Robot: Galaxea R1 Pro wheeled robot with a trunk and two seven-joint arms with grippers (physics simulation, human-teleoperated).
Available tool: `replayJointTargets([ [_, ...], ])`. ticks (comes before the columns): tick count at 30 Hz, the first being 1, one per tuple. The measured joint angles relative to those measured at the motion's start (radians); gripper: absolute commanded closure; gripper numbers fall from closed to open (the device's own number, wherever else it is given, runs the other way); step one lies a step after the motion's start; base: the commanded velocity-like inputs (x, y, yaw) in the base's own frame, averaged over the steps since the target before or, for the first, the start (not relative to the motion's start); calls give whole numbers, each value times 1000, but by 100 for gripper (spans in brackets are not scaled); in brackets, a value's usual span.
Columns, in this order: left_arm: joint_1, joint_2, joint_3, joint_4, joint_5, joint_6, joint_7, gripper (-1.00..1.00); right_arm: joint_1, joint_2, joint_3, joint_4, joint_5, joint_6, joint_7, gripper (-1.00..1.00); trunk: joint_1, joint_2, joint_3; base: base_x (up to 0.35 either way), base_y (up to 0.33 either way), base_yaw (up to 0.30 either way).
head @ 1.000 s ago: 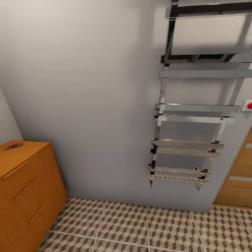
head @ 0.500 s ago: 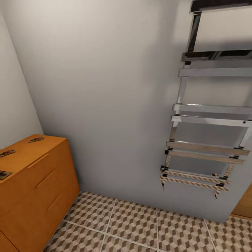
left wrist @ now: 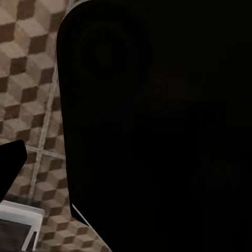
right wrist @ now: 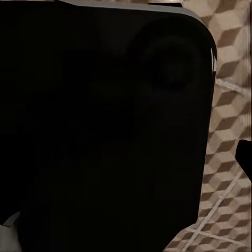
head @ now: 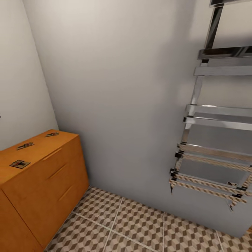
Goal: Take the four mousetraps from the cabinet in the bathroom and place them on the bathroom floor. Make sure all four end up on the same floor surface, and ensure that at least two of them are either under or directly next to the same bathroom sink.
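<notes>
Pincer state: cannot tell, either arm. Left wrist view mostly blocked by a dark body close to the lens, with a black sliver at the edge (possibly a finger of the left pincer (left wrist: 10, 168)). Same story for the right pincer (right wrist: 245, 157). Cube-pattern tile visible past both.

Moving outward in the head view: three mousetraps (head: 19, 163) counted, lying flat on the top of the cabinet (head: 52, 182), spread apart along it. Nearest one toward the front edge, middle one (head: 25, 145) further back, far one (head: 52, 134) near the corner by the wall. Drawers shut. Bathroom floor (head: 140, 224) tiled up to the cabinet's foot. Chrome towel rail (head: 217, 147) on the wall to the right, well apart from the cabinet.

Handling, as a guess: light, stiff wooden slabs, very thin, so little to bite on from above. Best pinched across the long edges of the wood base, pincer coming straight down. Keep off the wire parts (springy, may shift or slip out). Smooth cabinet top likely lets a trap skate if nudged sideways, so close square and slow. Light enough that a modest squeeze should do.
</notes>
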Motion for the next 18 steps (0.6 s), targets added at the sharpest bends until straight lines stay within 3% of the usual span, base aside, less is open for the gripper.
replayJointTargets([
  [12, 0, 0, 1, -2, 0, -5, 0, -100, 0, 0, 0, 0, 0, -8, 0, -100, 0, 0, -4, 0, -179, 245],
  [18, 0, 0, 1, 1, 1, -47, 0, -100, 0, 1, 1, 0, 0, -23, 0, -100, 0, 0, -7, 0, -66, 244],
])
